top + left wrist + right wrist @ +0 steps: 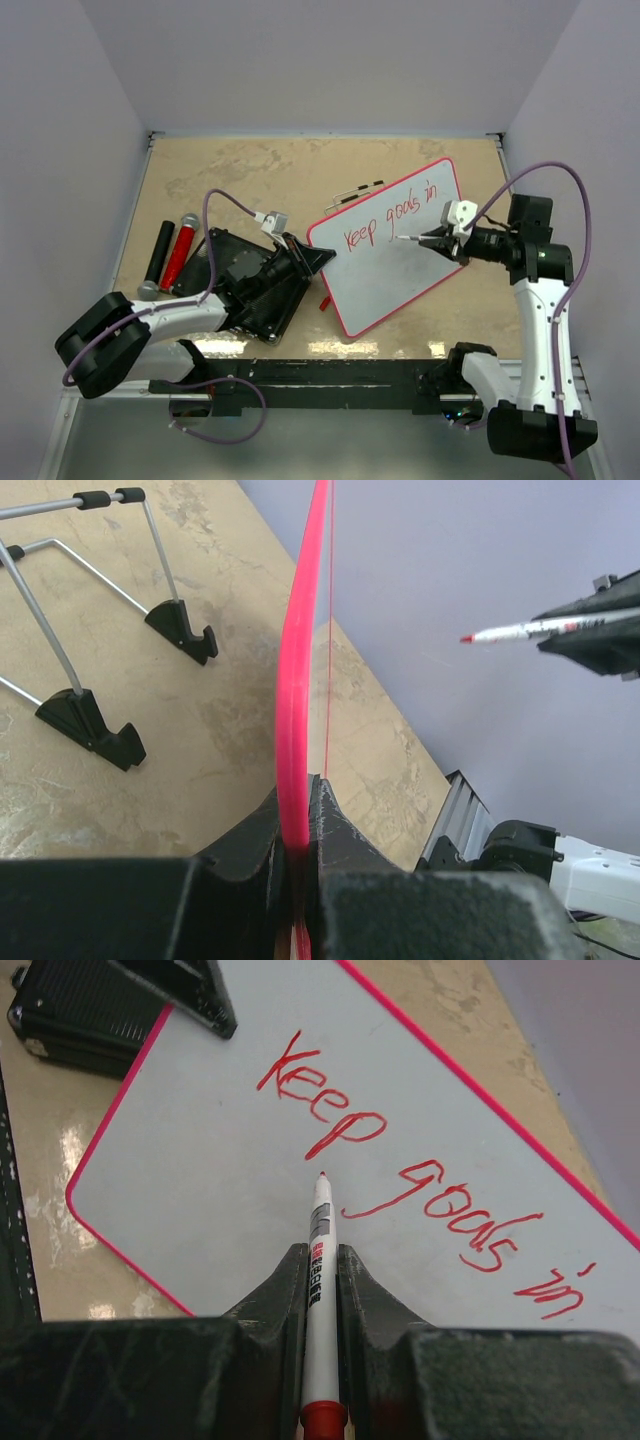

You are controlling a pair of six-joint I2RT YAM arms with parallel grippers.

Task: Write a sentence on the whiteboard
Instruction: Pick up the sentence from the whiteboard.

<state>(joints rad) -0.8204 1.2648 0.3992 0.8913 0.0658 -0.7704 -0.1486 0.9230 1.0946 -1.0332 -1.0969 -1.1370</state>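
The whiteboard (pixel 395 262), white with a thin red rim, lies tilted at the table's middle. Red handwritten words (pixel 395 217) on it read "Keep goods in" in one line; they also show in the right wrist view (pixel 420 1180). My left gripper (pixel 322 257) is shut on the board's left edge; in the left wrist view the red rim (pixel 296 700) runs up from between the jaws. My right gripper (pixel 432 240) is shut on a white marker (pixel 320 1260) with a red tip. The tip hovers over the bare board below the words.
A black ribbed slab (pixel 245 285) lies under my left arm. A black cylinder (pixel 160 250) and a red cylinder (pixel 180 252) lie at the left. A wire stand (pixel 90 610) lies behind the board. Walls close the table on three sides.
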